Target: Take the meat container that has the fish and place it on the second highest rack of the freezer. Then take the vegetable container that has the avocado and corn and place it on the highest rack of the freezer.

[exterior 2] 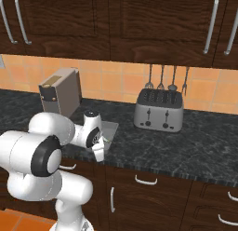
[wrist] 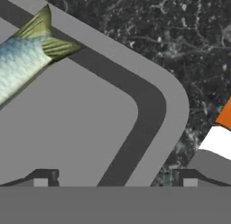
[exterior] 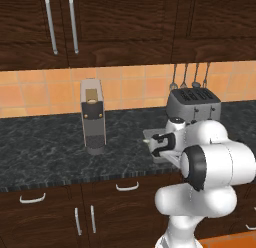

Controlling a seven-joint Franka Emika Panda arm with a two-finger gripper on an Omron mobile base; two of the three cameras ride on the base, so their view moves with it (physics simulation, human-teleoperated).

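Just above the meat container [wrist: 90, 123] hangs the gripper [wrist: 115, 181], its jaws spread wide with one dark tip over the tray's floor and the other past its rounded rim, over the dark speckled counter [wrist: 189, 47]. Inside the grey tray lies the fish [wrist: 25, 56], its tail reaching the rim. From the base cameras, the tray [exterior 2: 109, 128] sits at the counter's front edge between the coffee machine [exterior: 93, 114] and the toaster [exterior 2: 158, 109].

The arm [exterior: 210, 164] at the lower right of the left base view is built of glossy white, rounded shells, bulbous at each joint. Dark, nearly black rings and round caps mark the joints. The wrist segment carries a dark collar with a small dark cap.
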